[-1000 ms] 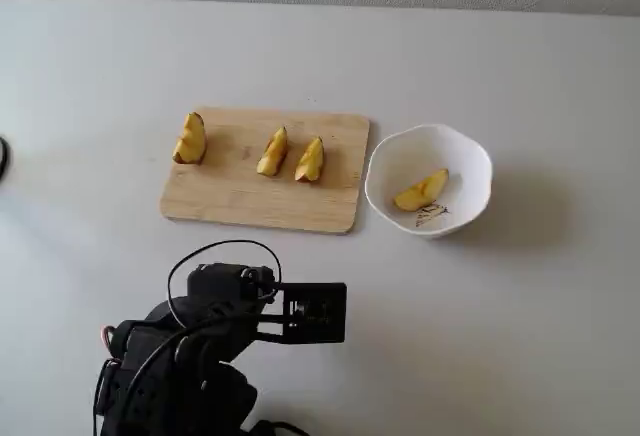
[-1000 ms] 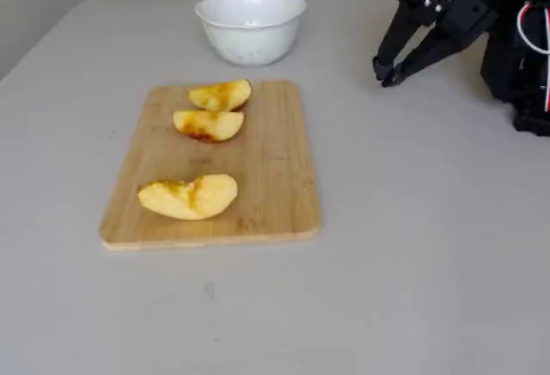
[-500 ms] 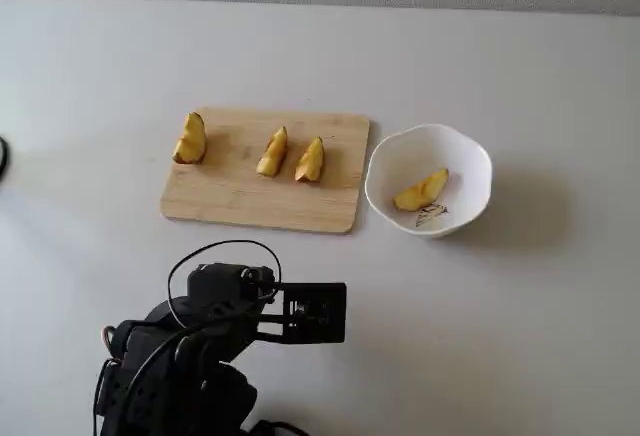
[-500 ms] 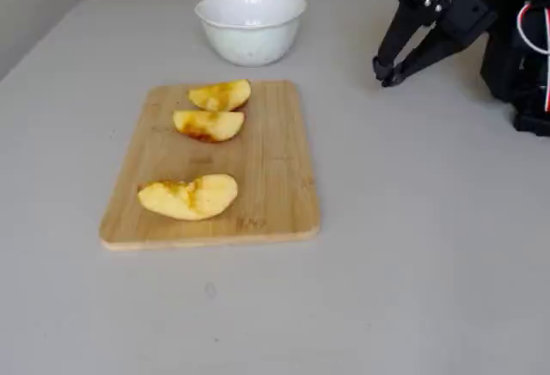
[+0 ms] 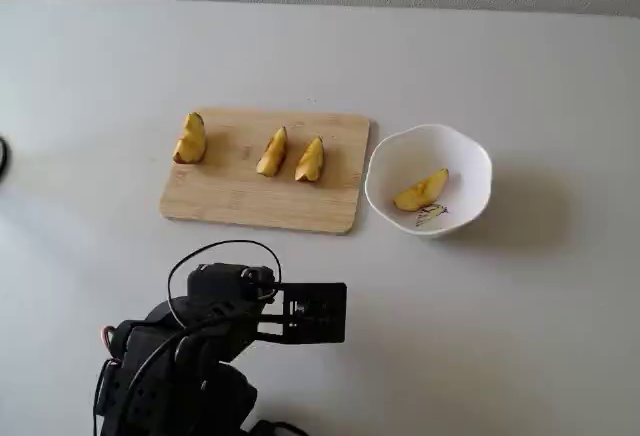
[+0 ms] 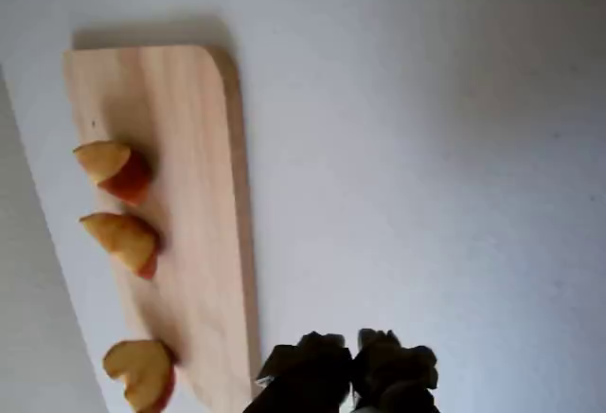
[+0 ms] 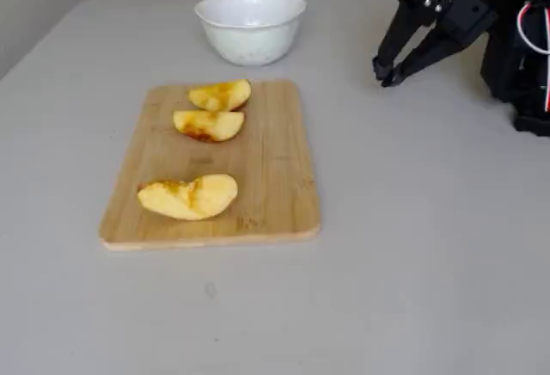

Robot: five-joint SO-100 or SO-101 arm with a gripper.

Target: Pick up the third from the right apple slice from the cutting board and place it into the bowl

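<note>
- Cutting board (image 5: 250, 196) on the grey table (image 5: 520, 306); three apple wedges stand on it, seen in a fixed view: a chunky wedge (image 5: 190, 138) at left, apart from a pair of slimmer wedges (image 5: 272, 152) (image 5: 310, 159) set close together.
- Right of the board, just beside its edge: white bowl (image 5: 470, 171). The apple slice (image 5: 421, 190) lies inside it, next to a small painted motif.
- Gripper (image 7: 384, 74) hangs over bare table, away from board and bowl, fingertips nearly together, holding nothing.
</note>
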